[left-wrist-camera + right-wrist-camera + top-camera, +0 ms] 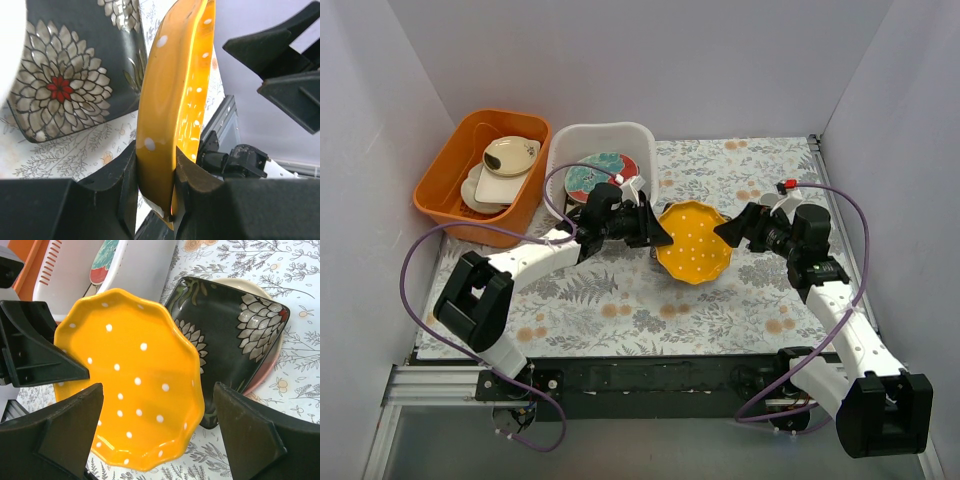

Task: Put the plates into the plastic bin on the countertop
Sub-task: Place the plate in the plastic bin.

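Observation:
My left gripper [658, 236] is shut on the rim of a yellow plate with white dots [693, 243] and holds it tilted above the countertop [740, 300]. In the left wrist view the plate [175, 100] stands edge-on between my jaws [156, 185]. My right gripper [730, 230] is open at the plate's right side. In the right wrist view the plate [135, 390] lies ahead of its wide jaws [157, 405]. A black floral rectangle plate [235, 335] rests on a pink-cream round plate [266, 374] below. The white plastic bin [603, 131] holds a red-and-teal plate [595, 176].
An orange tub [438, 182] with cream dishes [508, 158] stands left of the bin at the back. White walls close in the left, back and right sides. The black floral plate also shows in the left wrist view [75, 70].

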Tool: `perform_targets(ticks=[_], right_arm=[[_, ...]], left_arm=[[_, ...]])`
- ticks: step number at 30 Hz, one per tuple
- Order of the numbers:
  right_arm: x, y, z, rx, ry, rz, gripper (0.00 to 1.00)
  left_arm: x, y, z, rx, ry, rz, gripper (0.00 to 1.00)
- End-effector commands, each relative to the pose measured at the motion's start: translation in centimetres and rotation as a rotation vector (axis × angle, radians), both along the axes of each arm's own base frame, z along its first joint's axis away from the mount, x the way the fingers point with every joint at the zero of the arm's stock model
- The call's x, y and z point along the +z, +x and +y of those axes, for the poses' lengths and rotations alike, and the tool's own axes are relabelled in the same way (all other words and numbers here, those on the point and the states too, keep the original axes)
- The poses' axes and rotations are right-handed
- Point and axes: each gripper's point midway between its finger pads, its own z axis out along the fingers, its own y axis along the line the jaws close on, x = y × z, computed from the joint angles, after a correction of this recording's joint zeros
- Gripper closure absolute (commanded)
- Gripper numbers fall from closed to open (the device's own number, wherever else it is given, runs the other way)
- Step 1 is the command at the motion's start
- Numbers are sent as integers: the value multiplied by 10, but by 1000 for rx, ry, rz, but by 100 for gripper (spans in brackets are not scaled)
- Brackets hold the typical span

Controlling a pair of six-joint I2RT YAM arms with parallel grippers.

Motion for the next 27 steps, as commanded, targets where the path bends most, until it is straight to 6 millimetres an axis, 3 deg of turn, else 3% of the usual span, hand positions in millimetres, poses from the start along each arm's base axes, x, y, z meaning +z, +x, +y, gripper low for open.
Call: perform_targets(ticks=[1, 14, 27], right_arm=[[12, 0, -4, -17, -31, -52, 3], [-1, -3, -6, -12, -49, -35, 3], [-20, -9, -4, 1, -44, 15, 4]], left_arm=[[56, 22, -6, 30, -69, -144, 100], [75, 67, 26, 118, -60, -171, 100], [107, 93, 65, 190, -100, -226, 100]])
